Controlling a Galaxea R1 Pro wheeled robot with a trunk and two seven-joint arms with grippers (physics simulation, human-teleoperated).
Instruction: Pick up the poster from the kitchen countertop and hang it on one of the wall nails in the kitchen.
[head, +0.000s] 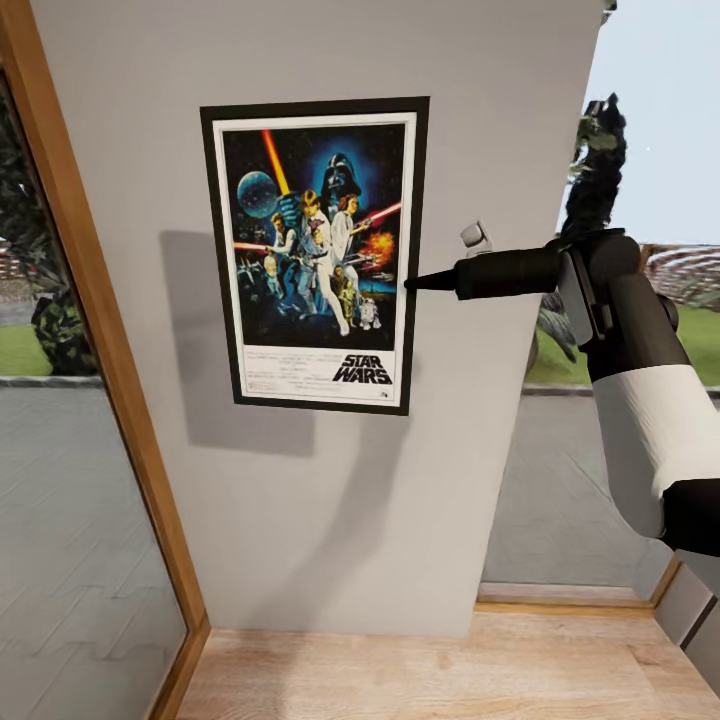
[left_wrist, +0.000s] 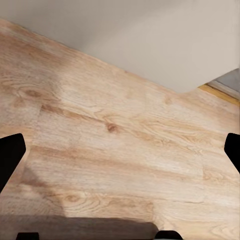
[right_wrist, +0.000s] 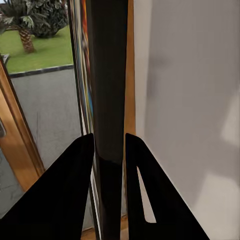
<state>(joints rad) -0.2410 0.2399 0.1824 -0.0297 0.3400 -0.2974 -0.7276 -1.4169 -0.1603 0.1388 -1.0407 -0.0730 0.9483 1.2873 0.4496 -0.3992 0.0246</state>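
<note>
The poster (head: 316, 255) was in the air, clear of the wall (head: 330, 520), its right edge clamped by the right gripper (head: 412, 283); I judged that hanging it on the wall and then releasing remained.

You see the poster (head: 316, 255) with a glossy black frame and smooth printed paper face. The wall (head: 330, 500) behind looks matt, pale-grey plaster. The floor (left_wrist: 115, 150) is light, grained wood, smooth, with knots. The right gripper (right_wrist: 109, 165) looks matt black plastic.
</note>
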